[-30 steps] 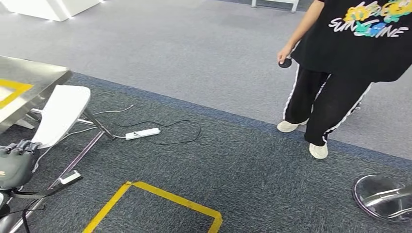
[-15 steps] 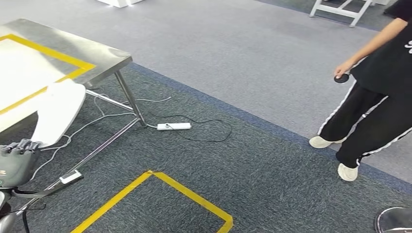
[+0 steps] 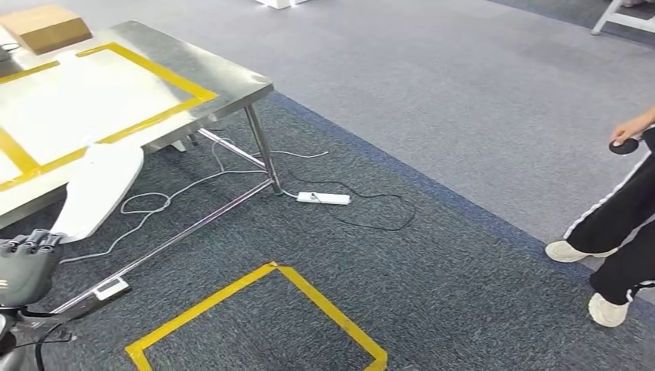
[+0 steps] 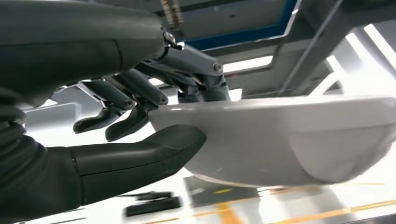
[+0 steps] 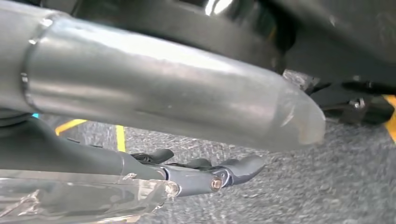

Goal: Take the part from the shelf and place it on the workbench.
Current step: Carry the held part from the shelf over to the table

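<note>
Workbench (image 3: 232, 81) more in view; part (image 3: 96, 189) pointing toward it

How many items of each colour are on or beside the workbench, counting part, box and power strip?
White: 2, the part held by the left robot hand and the power strip on the carpet
Brown: 1, the box on the workbench
Total: 3

Robot lab or test hall: steel workbench (image 3: 232, 81), yellow floor tape (image 3: 255, 309), carpet.
</note>
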`<state>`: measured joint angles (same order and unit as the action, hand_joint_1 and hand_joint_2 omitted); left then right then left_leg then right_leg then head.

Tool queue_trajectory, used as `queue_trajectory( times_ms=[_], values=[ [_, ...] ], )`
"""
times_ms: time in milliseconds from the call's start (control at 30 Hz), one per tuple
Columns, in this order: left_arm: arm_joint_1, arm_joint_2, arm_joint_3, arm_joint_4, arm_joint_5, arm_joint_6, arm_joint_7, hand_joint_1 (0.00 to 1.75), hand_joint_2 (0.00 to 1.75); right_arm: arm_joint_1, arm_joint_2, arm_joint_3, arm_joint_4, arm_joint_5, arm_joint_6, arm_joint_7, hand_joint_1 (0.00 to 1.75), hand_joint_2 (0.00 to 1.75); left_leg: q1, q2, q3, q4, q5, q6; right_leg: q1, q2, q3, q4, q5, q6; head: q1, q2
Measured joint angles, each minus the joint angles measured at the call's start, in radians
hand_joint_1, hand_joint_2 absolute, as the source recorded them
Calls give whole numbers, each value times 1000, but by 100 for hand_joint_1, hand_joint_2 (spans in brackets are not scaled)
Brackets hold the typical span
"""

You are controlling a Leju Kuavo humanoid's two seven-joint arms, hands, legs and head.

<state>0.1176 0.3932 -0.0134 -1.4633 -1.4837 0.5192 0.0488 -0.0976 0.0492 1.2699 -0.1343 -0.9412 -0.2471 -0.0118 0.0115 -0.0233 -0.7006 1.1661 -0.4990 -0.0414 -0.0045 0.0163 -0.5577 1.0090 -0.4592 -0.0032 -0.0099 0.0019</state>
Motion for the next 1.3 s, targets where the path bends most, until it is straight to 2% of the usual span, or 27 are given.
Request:
queue_trajectory(
  times_ms=[33, 67, 100, 133, 200, 267, 300, 367, 433, 500, 533, 567, 600, 633, 667, 733, 800, 867, 900, 933, 1000, 1067, 1100, 1133, 1200, 1233, 1300],
  values=[
    [0, -1, -1, 0, 0, -2, 2, 175, 175, 2, 0, 0, 0, -1, -1, 0, 0, 0, 1, 9, -28, 61, -25, -3, 1, -16, -1, 0, -1, -1, 0, 0],
    [1, -1, -1, 0, 0, -7, 4, 175, 175, 3, 0, 0, 0, -2, -2, 0, 0, 0, 2, 11, -42, 95, -32, -5, 1, -32, -1, 0, -1, -2, 0, 0],
    [1, 0, 0, 0, 0, -13, 6, 175, 175, 3, 1, 0, 0, -3, -3, 1, 0, 0, 3, 13, -37, 92, -20, -7, 1, -47, -1, 0, -2, -1, 0, 0],
    [-1, 4, 2, 0, 0, -21, 8, 175, 175, 2, 2, 0, 0, -3, -4, 0, 0, 0, 4, 19, -14, 54, 6, -7, 1, -61, 0, 1, -3, 0, 0, 0],
    [-9, 12, 6, 0, 1, -33, 9, 175, 175, -1, 4, 0, 0, -4, -6, 0, 0, 0, 1, 61, 64, -79, 60, -7, 5, -86, 4, 3, -8, 6, -1, 0],
    [-20, 15, 8, -1, 1, -40, 9, 175, 175, -3, 5, 0, 0, -4, -6, -1, 0, 0, -4, 93, 109, -161, 78, 2, 13, -108, 7, 6, -15, 17, 0, 0],
    [-24, 16, 8, -1, 1, -44, 8, 175, 175, -3, 5, 0, 0, -4, -5, -1, 0, 0, -6, 91, 112, -172, 75, 8, 15, -119, 9, 5, -17, 22, 0, 0],
    [-27, 18, 7, 0, 1, -47, 8, 175, 175, -5, 5, 1, 0, -4, -2, -2, 0, 0, -5, 65, 109, -174, 77, 23, 14, -132, 13, 5, -24, 32, 2, 0],
    [-37, 19, 7, 1, 1, -48, 8, 175, 175, -6, 5, 1, 0, -4, 2, -3, 0, 0, 0, 43, 108, -176, 80, 35, 10, -93, -5, 49, -55, 43, 5, 0],
    [-49, 18, 3, 4, 1, -47, 7, 175, 175, -5, 4, 3, 0, -4, 5, -3, 0, 0, 2, 21, 106, -176, 82, 43, 7, -38, -64, 173, -117, 49, 10, 0],
    [-53, 16, 1, 6, 1, -47, 7, 175, 175, -4, 4, 4, 0, -4, 6, -3, 0, 0, 2, 9, 105, -176, 83, 45, 6, -27, -99, 242, -144, 49, 11, 0],
    [-54, 16, -1, 8, 1, -47, 7, 175, 175, -3, 4, 6, 0, -5, 6, -3, 0, 0, 1, -4, 105, -176, 83, 45, 6, -22, -124, 287, -154, 49, 11, 0],
    [-56, 15, -2, 11, 2, -46, 7, 175, 175, -2, 4, 7, 0, -6, 6, -2, 0, 0, 1, -18, 105, -176, 83, 45, 6, -19, -133, 296, -144, 47, 11, 0],
    [-57, 14, -3, 14, 2, -45, 7, 175, 175, -1, 4, 8, 0, -6, 6, -2, 0, 0, 1, -32, 105, -176, 83, 45, 6, -16, -121, 263, -115, 45, 11, 0],
    [-60, 13, -3, 17, 2, -44, 7, 175, 175, -2, 4, 9, 0, -7, 6, -2, 0, 0, 2, -46, 107, -175, 84, 44, 5, -6, -93, 198, -74, 43, 11, 0],
    [-67, 11, -4, 23, 3, -41, 7, 175, 175, -3, 3, 10, 0, -8, 6, -2, 0, 0, 2, -73, 105, -173, 85, 37, -1, 45, -32, 65, -19, 38, 10, 0],
    [-71, 11, -5, 29, 4, -36, 7, 175, 175, -4, 3, 12, 0, -9, 5, -2, 0, 0, 6, -96, 96, -173, 90, 24, -3, 74, -7, 15, -11, 35, 10, 0],
    [-71, 10, -6, 35, 4, -31, 7, 175, 175, -5, 2, 15, 0, -10, 5, -1, 0, 0, 12, -113, 90, -177, 97, 11, -1, 53, -4, 10, -8, 26, 10, 0],
    [-71, 11, -6, 38, 4, -30, 7, 175, 175, -5, 2, 16, 0, -10, 4, 0, 0, 0, 11, -100, 85, -171, 92, 5, -2, 40, -2, 6, -5, 20, 8, 0],
    [-72, 11, -6, 41, 4, -29, 7, 175, 175, -6, 1, 16, 0, -10, 4, 0, 0, 0, 9, -75, 73, -148, 77, 1, -3, 27, 0, 2, -2, 13, 6, 0],
    [-76, 11, -8, 46, 4, -28, 7, 175, 175, -6, 1, 17, 0, -10, 4, 0, 0, 0, 4, -12, 21, -43, 19, -5, -1, -1, 3, -3, -1, 4, 2, 0],
    [-78, 9, -11, 51, 4, -27, 7, 175, 175, -3, 0, 18, 0, -11, 4, 0, 0, 0, 6, 9, -37, 76, -27, -9, 2, -28, 3, -3, -3, 1, 1, 0],
    [-77, 8, -11, 54, 5, -27, 7, 175, 175, -2, 0, 18, 0, -12, 3, -1, 0, 0, 6, 11, -46, 98, -26, -10, 2, -39, 3, -3, -4, 1, 1, 0],
    [-76, 8, -11, 56, 7, -27, 5, 175, 175, -2, 0, 18, 0, -15, 2, -4, 0, 0, 6, 12, -35, 81, -8, -10, 2, -48, 3, -3, -5, 2, 1, 0],
    [-76, 9, -11, 58, 17, -27, -5, 175, 175, -5, 0, 18, 0, -24, -1, -13, 0, 0, 6, 20, 36, -41, 53, -8, 3, -60, 5, -2, -7, 6, 1, 0],
    [-76, 9, -11, 58, 24, -26, -14, 175, 175, -7, 0, 18, 0, -28, -2, -19, 0, 0, 5, 25, 74, -106, 72, -4, 6, -65, 5, 0, -9, 10, 1, 0],
    [-74, 9, -12, 58, 37, -23, -26, 175, 175, -8, -1, 18, 0, -36, -3, -27, 0, 0, 3, 32, 112, -175, 83, 3, 11, -69, 1, 4, -13, 14, 3, 0]
  ],
)
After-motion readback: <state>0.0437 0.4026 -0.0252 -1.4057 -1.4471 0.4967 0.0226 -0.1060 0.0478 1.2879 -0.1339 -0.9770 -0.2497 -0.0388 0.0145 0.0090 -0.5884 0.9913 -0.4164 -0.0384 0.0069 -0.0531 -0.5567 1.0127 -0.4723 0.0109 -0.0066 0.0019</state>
